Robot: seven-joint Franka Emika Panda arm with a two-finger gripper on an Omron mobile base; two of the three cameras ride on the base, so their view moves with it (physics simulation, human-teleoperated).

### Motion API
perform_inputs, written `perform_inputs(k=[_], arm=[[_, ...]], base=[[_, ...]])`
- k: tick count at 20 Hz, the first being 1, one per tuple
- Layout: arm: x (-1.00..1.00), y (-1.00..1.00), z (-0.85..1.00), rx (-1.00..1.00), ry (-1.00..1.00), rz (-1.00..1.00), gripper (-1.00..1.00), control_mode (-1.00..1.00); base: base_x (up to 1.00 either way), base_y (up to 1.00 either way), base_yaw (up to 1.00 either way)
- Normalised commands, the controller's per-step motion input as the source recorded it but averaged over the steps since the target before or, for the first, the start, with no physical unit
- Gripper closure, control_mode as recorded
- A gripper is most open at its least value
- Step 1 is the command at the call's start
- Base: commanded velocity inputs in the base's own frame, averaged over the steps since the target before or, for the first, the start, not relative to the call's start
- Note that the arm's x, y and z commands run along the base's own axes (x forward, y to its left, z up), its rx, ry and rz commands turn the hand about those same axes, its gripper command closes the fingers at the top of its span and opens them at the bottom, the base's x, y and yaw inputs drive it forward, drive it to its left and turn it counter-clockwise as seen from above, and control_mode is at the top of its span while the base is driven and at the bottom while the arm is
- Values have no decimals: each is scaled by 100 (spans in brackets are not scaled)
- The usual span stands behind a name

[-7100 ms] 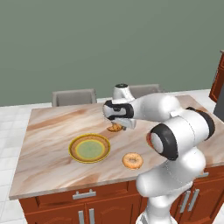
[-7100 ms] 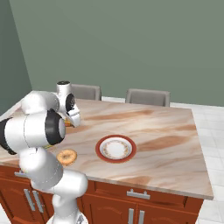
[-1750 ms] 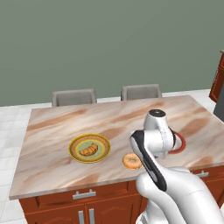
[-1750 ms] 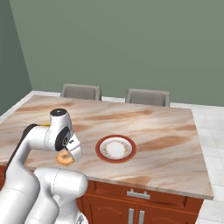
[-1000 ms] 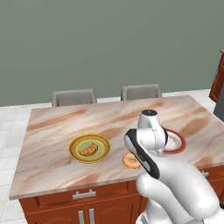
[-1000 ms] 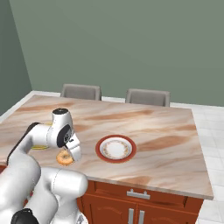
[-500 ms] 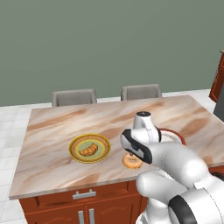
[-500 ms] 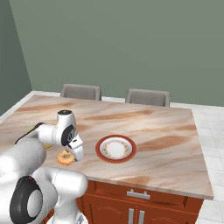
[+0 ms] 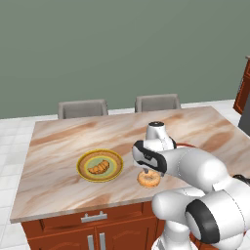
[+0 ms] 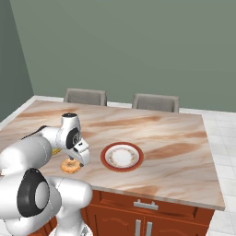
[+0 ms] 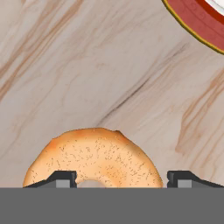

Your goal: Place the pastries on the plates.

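Croissant [image 9: 99, 167] now seated on yellow-rimmed plate [image 9: 83, 172], so half the task is done. Pincer [image 11: 122, 180] has been lowered over donut [image 11: 93, 157] on the desk [image 9: 58, 146], jaws narrowing, partly open, one tip over it, the other just past its edge; firm grip cannot be confirmed. Red-rimmed plate [image 10: 120, 157] sits nearby.

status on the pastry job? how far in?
Roughly halfway. Done: the croissant lies on the yellow-rimmed plate. In hand: the gripper is down over the donut, one fingertip over it, the other just past its edge, donut on the counter. Left: grasp it and set it on the bare red-rimmed plate.
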Motion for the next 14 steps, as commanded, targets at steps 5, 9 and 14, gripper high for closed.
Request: perform_inputs(k=[5,9,14], arm=[[-19,-6,-7,2,-1,8,-100,-100],[-20,-18,20,6,-5,0,-100,-100],[-9,-15,3,2,-1,1,-100,-100]], base=[[0,0,0],[0,0,0],[0,0,0]])
